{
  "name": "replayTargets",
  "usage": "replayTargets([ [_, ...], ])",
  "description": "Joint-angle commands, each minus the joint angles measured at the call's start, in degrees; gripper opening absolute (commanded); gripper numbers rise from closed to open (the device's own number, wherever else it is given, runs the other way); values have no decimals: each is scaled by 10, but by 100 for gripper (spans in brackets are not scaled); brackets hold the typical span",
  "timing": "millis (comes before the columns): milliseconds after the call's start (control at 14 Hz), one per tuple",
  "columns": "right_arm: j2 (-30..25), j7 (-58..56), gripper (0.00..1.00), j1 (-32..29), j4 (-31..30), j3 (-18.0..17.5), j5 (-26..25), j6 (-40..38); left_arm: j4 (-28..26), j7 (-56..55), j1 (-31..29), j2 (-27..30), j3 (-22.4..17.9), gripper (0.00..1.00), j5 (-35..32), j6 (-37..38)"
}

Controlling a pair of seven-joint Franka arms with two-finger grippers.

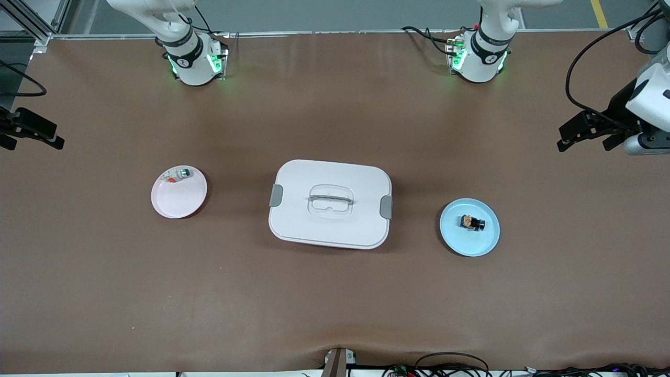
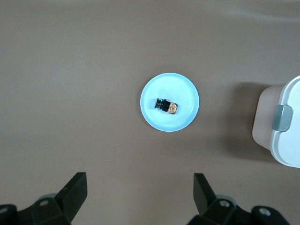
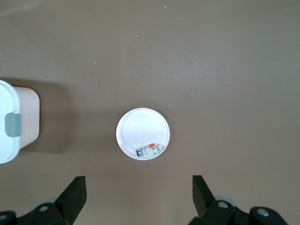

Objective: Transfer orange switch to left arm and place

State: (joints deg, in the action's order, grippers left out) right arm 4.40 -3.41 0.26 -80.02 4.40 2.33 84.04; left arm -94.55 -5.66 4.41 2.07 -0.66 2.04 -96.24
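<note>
The orange switch (image 1: 472, 223) is a tiny black part with an orange end. It lies on a round blue plate (image 1: 454, 242) toward the left arm's end of the table. The left wrist view shows it (image 2: 167, 106) on that plate (image 2: 154, 119). The white box (image 1: 330, 173) with grey latches stands mid-table between the two plates. My left gripper (image 1: 583, 145) hangs high at the left arm's end, open and empty (image 2: 140, 183). My right gripper (image 1: 32, 145) hangs high at the right arm's end, open and empty (image 3: 138, 183).
A round pink plate (image 1: 175, 207) lies toward the right arm's end and holds a small white piece with a green cap (image 1: 178, 175). The right wrist view shows that plate (image 3: 140, 126). Edges of the box show in both wrist views (image 2: 286, 140) (image 3: 9, 140). Cables run along the table's near edge.
</note>
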Motion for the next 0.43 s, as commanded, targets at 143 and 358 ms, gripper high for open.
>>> replayTargets([
  [143, -5, -1, 100, -10, 5, -6, -4, -17, 18, 6, -1, -7, 2, 100, 1, 16],
  [358, -5, 38, 100, -11, 4, -5, 3, -24, 18, 5, -1, -9, 2, 100, 1, 16],
])
